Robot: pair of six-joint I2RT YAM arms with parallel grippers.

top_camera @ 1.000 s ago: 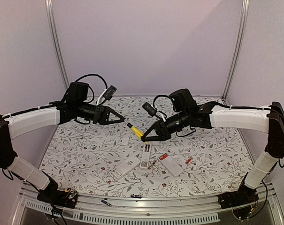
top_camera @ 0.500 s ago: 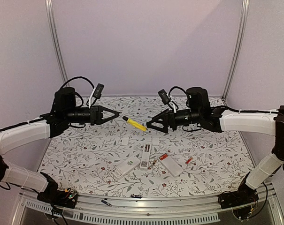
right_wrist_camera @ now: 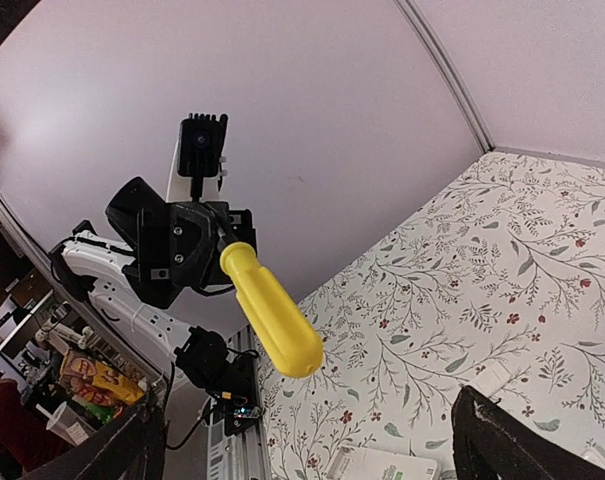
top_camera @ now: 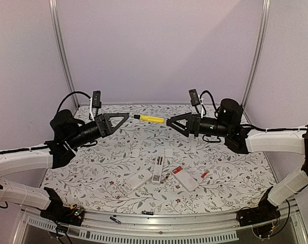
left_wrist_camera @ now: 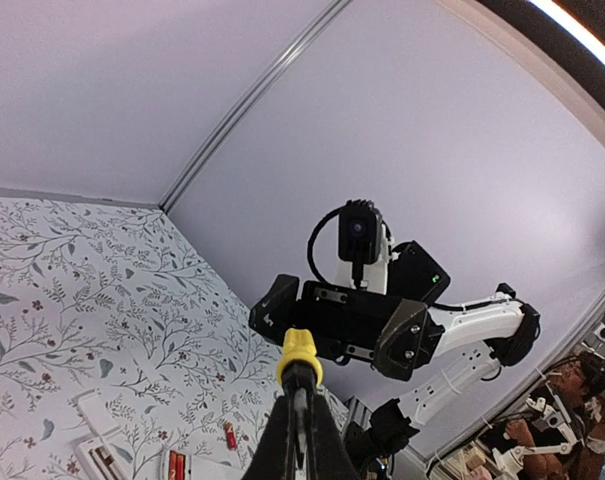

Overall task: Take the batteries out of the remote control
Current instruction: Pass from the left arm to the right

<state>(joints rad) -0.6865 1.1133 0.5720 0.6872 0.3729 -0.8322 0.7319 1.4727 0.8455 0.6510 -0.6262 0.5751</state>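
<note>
Jutting from left gripper (top_camera: 126,116) — yellow tool (top_camera: 149,119)

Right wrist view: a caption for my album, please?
Left claw holds a yellow tool out toward the open right claw.

Even, diffuse illumination is provided throughout; the walls (top_camera: 159,46) are rendered pale lavender. Only faint, soft shadows are cast on the table (top_camera: 92,157). A bright strip (left_wrist_camera: 582,25) is recorded in the left wrist view's upper right corner. The rails (right_wrist_camera: 447,75) are slightly bowed (wide-angle distortion). The fingers (right_wrist_camera: 502,440) in the right wrist view are rendered dark and defocused.
</note>
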